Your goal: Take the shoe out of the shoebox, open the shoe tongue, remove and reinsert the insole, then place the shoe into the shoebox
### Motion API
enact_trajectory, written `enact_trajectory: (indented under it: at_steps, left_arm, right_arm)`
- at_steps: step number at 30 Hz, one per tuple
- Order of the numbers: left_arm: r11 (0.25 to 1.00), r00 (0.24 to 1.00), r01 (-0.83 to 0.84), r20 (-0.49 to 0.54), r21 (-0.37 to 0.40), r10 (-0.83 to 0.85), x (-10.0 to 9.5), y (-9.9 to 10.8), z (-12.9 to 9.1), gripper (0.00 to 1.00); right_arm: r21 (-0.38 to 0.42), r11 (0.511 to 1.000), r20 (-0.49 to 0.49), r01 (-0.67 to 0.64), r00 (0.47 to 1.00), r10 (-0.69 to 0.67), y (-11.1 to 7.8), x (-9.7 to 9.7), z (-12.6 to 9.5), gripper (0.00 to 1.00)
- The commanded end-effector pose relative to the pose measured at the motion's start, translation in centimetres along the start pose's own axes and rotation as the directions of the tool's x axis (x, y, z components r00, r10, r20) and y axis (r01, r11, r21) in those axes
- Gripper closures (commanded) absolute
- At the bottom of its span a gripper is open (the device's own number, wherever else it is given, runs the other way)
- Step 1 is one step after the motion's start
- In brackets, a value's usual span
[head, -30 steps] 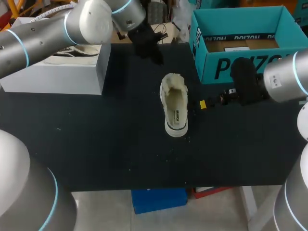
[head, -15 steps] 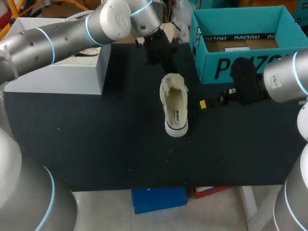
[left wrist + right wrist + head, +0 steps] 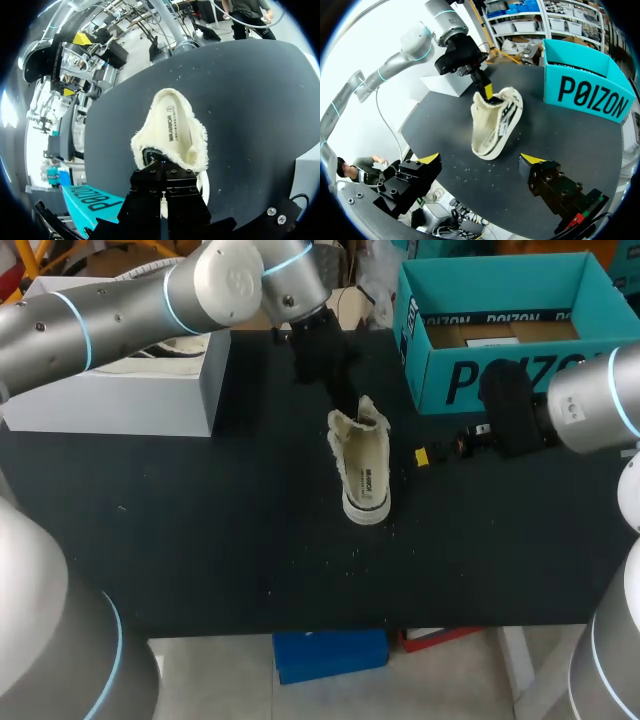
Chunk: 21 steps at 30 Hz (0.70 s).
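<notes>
A cream, fleece-lined shoe (image 3: 364, 468) lies on the black table, its opening facing up. My left gripper (image 3: 347, 406) comes down from the far side, shut, with its tips pushed into the fleece at the shoe's far end (image 3: 175, 127). Whether any fleece is pinched between them I cannot tell. In the right wrist view one yellow fingertip (image 3: 487, 91) shows against the raised fleece flaps of the shoe (image 3: 492, 125). My right gripper (image 3: 424, 456) is well above the table, off to the shoe's right, open and holding nothing. The teal shoebox (image 3: 500, 380) stands open at the back right.
A grey-white open box (image 3: 120, 395) occupies the back left of the table. The teal shoebox (image 3: 590, 95) holds a cardboard insert. Small crumbs of fleece dot the black tabletop (image 3: 250, 550) in front of the shoe.
My left arm has swung in from the back and come down onto the shoe's far end, which is now crumpled and lifted. The right arm has stayed where it was.
</notes>
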<state>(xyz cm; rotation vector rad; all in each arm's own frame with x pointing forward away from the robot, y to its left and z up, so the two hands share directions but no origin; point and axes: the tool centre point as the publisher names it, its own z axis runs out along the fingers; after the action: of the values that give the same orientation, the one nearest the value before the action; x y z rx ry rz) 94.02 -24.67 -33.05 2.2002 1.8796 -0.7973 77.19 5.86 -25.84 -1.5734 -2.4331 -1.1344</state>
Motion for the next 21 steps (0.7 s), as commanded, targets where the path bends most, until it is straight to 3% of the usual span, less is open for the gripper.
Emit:
enact_trajectory:
  at_steps: [1, 11, 17, 21]
  left_arm:
    - [1.000, 1.000, 0.000, 0.002, -0.015, 0.000, -0.1, 0.0, 1.7, 1.00]
    - [1.000, 1.000, 0.008, 0.005, 0.002, -0.008, -0.7, 1.4, 3.4, 1.00]
    - [0.996, 1.000, -0.023, 0.008, -0.083, 0.024, -2.3, 2.0, 0.6, 1.00]
    - [0.989, 0.998, -0.029, -0.064, -0.146, 0.020, -1.4, 1.6, -2.1, 1.00]
  right_arm:
    - [0.002, 1.000, 0.002, 0.000, 1.000, 0.000, 0.1, 0.1, 0.0, 0.00]
    - [0.002, 1.000, 0.002, 0.000, 1.000, 0.000, 0.1, 0.1, 0.0, 0.00]
    - [0.002, 1.000, 0.002, 0.000, 1.000, 0.000, 0.1, 0.1, 0.0, 0.00]
    - [0.002, 1.000, 0.002, 0.000, 1.000, 0.000, 0.1, 0.1, 0.0, 0.00]
